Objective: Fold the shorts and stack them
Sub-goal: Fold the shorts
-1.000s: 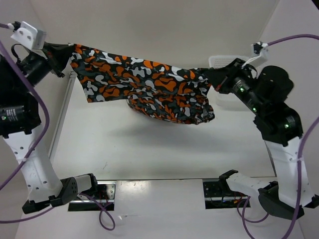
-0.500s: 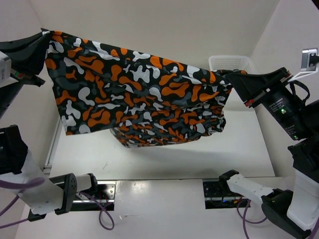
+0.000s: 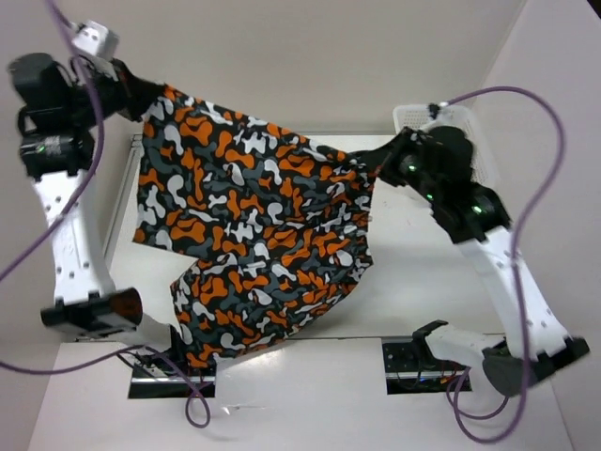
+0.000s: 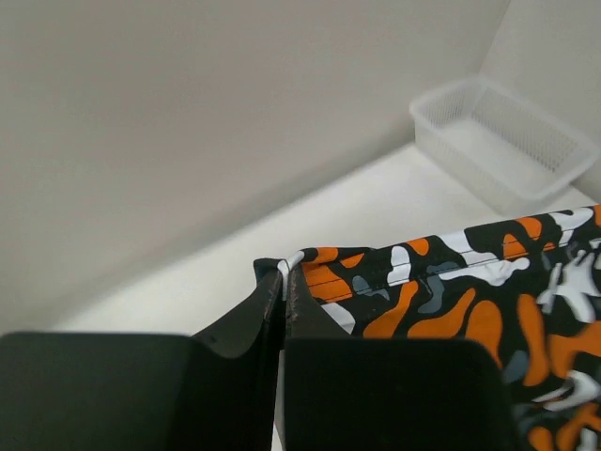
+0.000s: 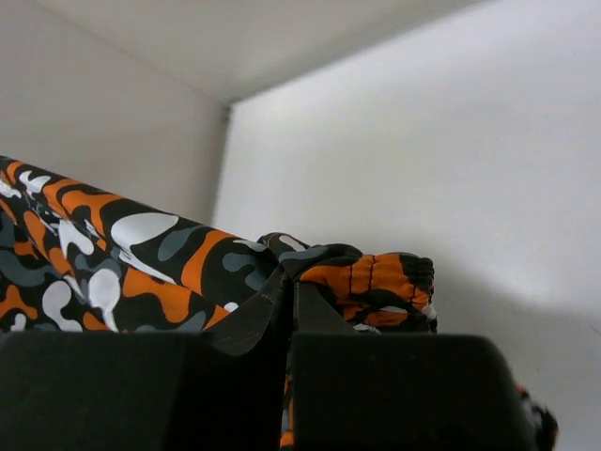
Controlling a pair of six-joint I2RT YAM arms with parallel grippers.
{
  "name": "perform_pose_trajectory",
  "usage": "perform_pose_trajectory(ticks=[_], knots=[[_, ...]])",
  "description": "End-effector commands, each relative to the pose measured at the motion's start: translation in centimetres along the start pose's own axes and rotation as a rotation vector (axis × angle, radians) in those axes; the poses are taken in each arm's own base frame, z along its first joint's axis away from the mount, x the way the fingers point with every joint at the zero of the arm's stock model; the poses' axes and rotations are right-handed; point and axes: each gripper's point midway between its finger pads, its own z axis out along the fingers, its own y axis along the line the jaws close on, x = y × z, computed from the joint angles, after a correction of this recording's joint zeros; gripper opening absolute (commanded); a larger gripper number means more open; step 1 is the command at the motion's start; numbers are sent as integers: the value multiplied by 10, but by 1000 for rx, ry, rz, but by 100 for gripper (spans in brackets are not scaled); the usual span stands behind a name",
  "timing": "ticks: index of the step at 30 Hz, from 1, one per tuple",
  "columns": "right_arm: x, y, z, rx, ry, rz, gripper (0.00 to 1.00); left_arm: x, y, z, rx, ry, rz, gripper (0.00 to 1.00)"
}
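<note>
The shorts (image 3: 254, 240), orange, grey, black and white camouflage print, hang in the air spread between both arms, their lower part drooping toward the near table edge. My left gripper (image 3: 150, 94) is shut on their far left corner; the left wrist view shows the pinched hem (image 4: 310, 268) between the closed jaws of the left gripper (image 4: 285, 277). My right gripper (image 3: 383, 160) is shut on the right corner; the right wrist view shows bunched waistband fabric (image 5: 376, 282) clamped by the right gripper (image 5: 289, 282).
A white mesh basket (image 3: 470, 127) stands at the back right, partly behind the right arm; it also shows in the left wrist view (image 4: 507, 141). The white table (image 3: 423, 272) is walled on three sides. Cables loop around both arms.
Both arms swung inward and down from a high wide stretch. The shorts, earlier held taut across the view, now hang longer and droop toward the near edge.
</note>
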Motion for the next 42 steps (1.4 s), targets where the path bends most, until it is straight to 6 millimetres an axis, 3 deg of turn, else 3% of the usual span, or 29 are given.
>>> perform_pose_trajectory(ticks=[1, 2, 3, 4, 6, 7, 8, 9, 10, 11, 13, 16, 17, 18, 19, 21, 22, 23, 24, 25, 26, 27, 28, 29, 30, 34, 36, 40, 42], knots=[[-4, -63, 39, 223, -58, -13, 0, 37, 71, 18, -189, 38, 8, 0], [-1, -69, 53, 229, -49, -9, 0, 68, 84, 34, -172, 93, -44, 0], [10, -77, 68, 236, -12, -21, 0, 77, 87, 43, -162, 102, -53, 0], [24, -97, 95, 284, 37, -17, 0, 94, 90, 54, -169, 133, -76, 0], [39, -111, 125, 286, 109, -1, 0, 130, 102, 75, -153, 189, -123, 0], [59, -135, 152, 334, 170, 7, 0, 138, 107, 80, -153, 200, -133, 0], [55, -135, 166, 322, 173, 14, 0, 159, 117, 90, -150, 230, -160, 0], [74, -153, 189, 355, 231, 11, 0, 167, 120, 94, -149, 248, -175, 0], [63, -150, 201, 341, 216, 16, 0, 159, 125, 98, -150, 231, -160, 0], [62, -157, 211, 343, 226, 13, 0, 178, 130, 104, -148, 269, -194, 0], [65, -165, 238, 325, 281, 41, 0, 178, 134, 108, -147, 273, -197, 0], [70, -168, 256, 321, 314, 39, 0, 177, 132, 107, -138, 271, -198, 0], [71, -167, 256, 314, 320, 41, 0, 177, 127, 105, -128, 273, -203, 0], [73, -164, 256, 298, 332, 45, 0, 196, 123, 102, -125, 309, -235, 0], [78, -167, 252, 307, 342, 47, 0, 186, 117, 95, -127, 289, -217, 0], [79, -165, 248, 286, 334, 46, 0, 197, 105, 86, -115, 303, -233, 0], [91, -175, 240, 294, 363, 61, 0, 209, 90, 75, -99, 318, -252, 0], [86, -169, 232, 281, 348, 57, 0, 217, 77, 71, -80, 330, -264, 0], [98, -175, 225, 283, 371, 64, 0, 209, 64, 58, -80, 322, -256, 0], [103, -173, 220, 268, 384, 69, 0, 216, 56, 50, -80, 328, -262, 0], [99, -165, 210, 248, 379, 68, 0, 253, 42, 38, -75, 391, -320, 0], [110, -173, 202, 264, 403, 59, 0, 246, 28, 24, -77, 376, -306, 0], [112, -171, 197, 253, 411, 62, 0, 253, 19, 15, -76, 387, -316, 0], [107, -162, 188, 223, 404, 40, 0, 262, 14, 6, -84, 398, -329, 0], [119, -164, 180, 233, 431, 40, 0, 285, -1, -5, -69, 436, -370, 0], [124, -156, 150, 224, 439, 25, 0, 275, -37, -37, -53, 390, -336, 0], [128, -156, 132, 224, 444, 17, 0, 260, -44, -47, -68, 363, -304, 0], [132, -152, 104, 222, 443, -4, 0, 256, -59, -67, -87, 360, -301, 0], [141, -157, 90, 236, 460, 0, 0, 264, -73, -78, -76, 355, -300, 0]])
